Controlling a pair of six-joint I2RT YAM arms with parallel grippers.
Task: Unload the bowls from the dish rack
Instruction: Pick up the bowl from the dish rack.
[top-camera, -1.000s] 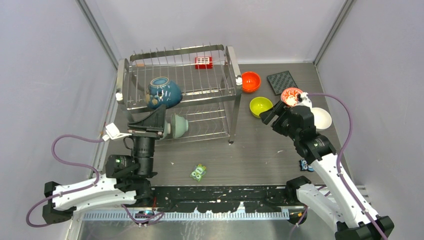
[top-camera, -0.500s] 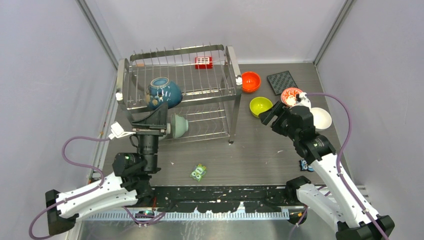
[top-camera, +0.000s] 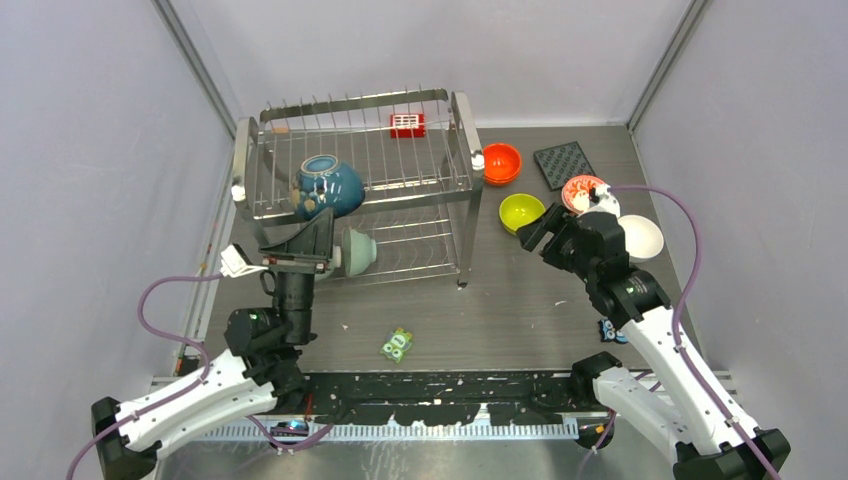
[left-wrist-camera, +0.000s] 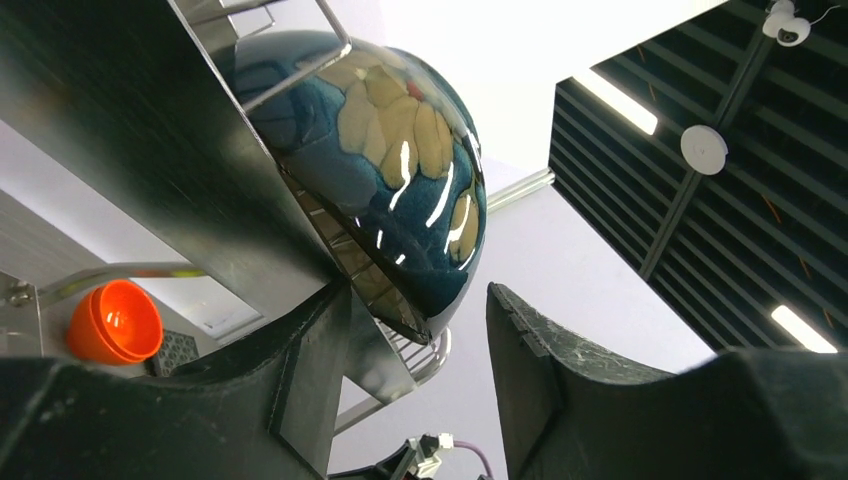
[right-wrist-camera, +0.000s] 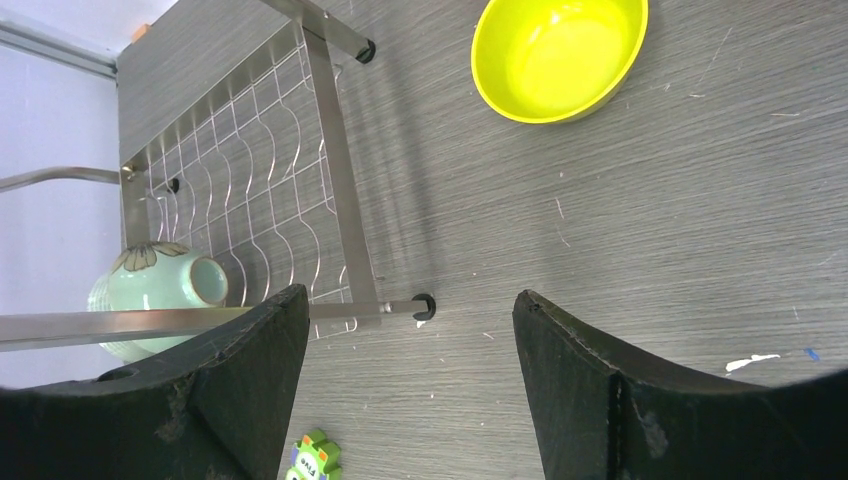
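The glazed dark teal-blue bowl (top-camera: 328, 186) lies tipped on the upper tier of the dish rack (top-camera: 462, 125), with a pale green bowl (top-camera: 358, 250) on the lower tier. Both look hard, slick and breakable, so pinching across a rim seems the safest hold. The left tool (left-wrist-camera: 415, 310) points slightly up at the front edge of the rack's upper tier, parted and empty; the right tool (right-wrist-camera: 410, 300) hangs released right of the rack.

Bright, even light from overhead; soft short shadow under dish rack (right-wrist-camera: 343, 200) on tabletop (right-wrist-camera: 650, 250). Left wrist view: glare streaks on teal bowl (left-wrist-camera: 400, 190), ceiling strip lights (left-wrist-camera: 617, 101) in shot, blown-out white behind. Close-up jaws dark, slightly soft. Fisheye bend at wrist-view edges.
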